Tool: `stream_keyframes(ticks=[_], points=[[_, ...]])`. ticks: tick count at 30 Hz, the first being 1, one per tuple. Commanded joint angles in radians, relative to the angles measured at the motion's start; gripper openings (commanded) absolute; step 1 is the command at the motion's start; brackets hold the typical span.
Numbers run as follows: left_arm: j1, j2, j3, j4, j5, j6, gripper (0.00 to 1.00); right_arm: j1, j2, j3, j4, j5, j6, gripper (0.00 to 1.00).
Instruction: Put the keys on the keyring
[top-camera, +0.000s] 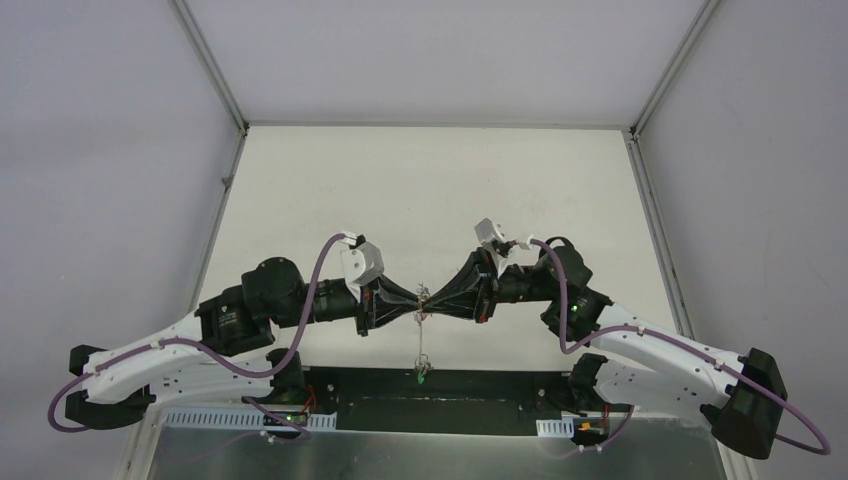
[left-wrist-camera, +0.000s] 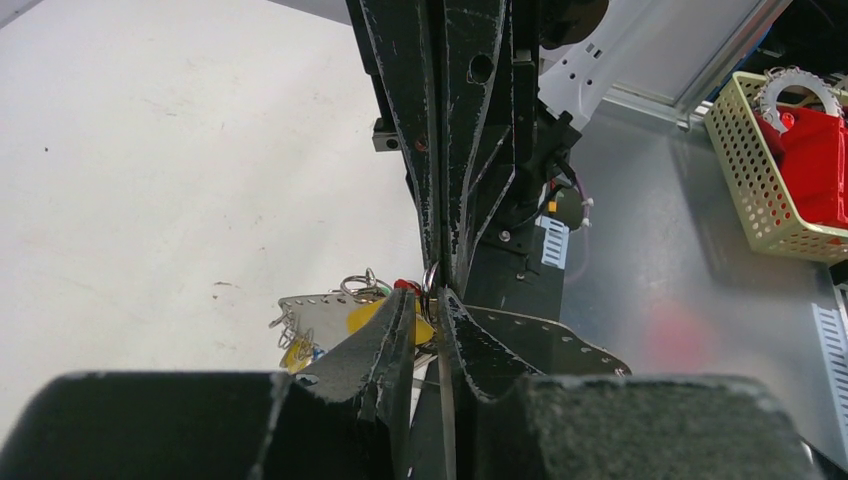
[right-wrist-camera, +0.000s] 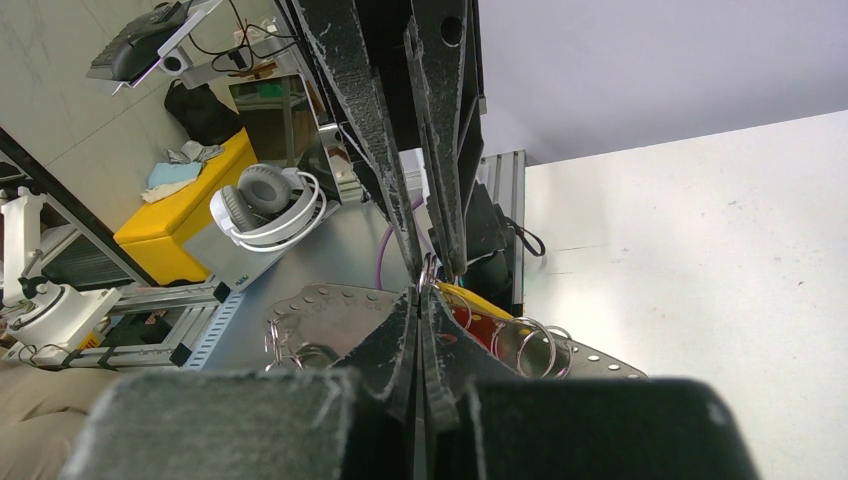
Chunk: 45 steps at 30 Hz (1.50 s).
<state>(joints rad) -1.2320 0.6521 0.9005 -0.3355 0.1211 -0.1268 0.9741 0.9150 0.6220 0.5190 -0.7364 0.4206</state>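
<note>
Locate both pincers tip to tip above the counter (top-camera: 420, 190), near its front edge. Note the right pincer (right-wrist-camera: 418, 305): clenched, fingertips pressed flat together, pinched item hidden. Note the left pincer (left-wrist-camera: 428, 305): narrowed to a slit around a small silver split ring (left-wrist-camera: 430, 278); cannot tell whether clamped on it. Find the keys (left-wrist-camera: 362, 317), with yellow and red heads, bunched just beside the left fingertips. Find the keyring (left-wrist-camera: 312, 308), a perforated grey band, emerging on either side behind those fingertips.

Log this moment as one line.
left gripper: pinching keys | right gripper: shut on keys | keyring: hanging under tips | stage: arms tip to tip
</note>
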Motion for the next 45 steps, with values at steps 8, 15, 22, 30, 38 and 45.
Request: stream_keyframes(ticks=[8, 15, 22, 30, 38, 45], points=[[-0.009, 0.003, -0.011, 0.018, 0.020, -0.009, 0.12, 0.003, -0.022, 0.024, 0.073, 0.025, -0.003, 0.00], [-0.009, 0.024, -0.014, 0.051, 0.055, -0.008, 0.00, 0.003, -0.022, 0.018, 0.073, 0.028, 0.000, 0.00], [-0.010, 0.042, 0.002, 0.045, 0.054, -0.006, 0.01, 0.003, -0.026, 0.013, 0.074, 0.038, -0.002, 0.00], [-0.009, 0.052, 0.006, 0.030, 0.053, -0.009, 0.11, 0.002, -0.028, 0.014, 0.074, 0.037, -0.002, 0.00], [-0.009, 0.060, 0.048, -0.026, 0.037, -0.001, 0.00, 0.003, -0.033, 0.011, 0.066, 0.050, -0.003, 0.00], [-0.010, 0.142, 0.199, -0.218, 0.018, 0.013, 0.00, 0.003, -0.058, 0.011, 0.032, 0.098, -0.025, 0.36]])
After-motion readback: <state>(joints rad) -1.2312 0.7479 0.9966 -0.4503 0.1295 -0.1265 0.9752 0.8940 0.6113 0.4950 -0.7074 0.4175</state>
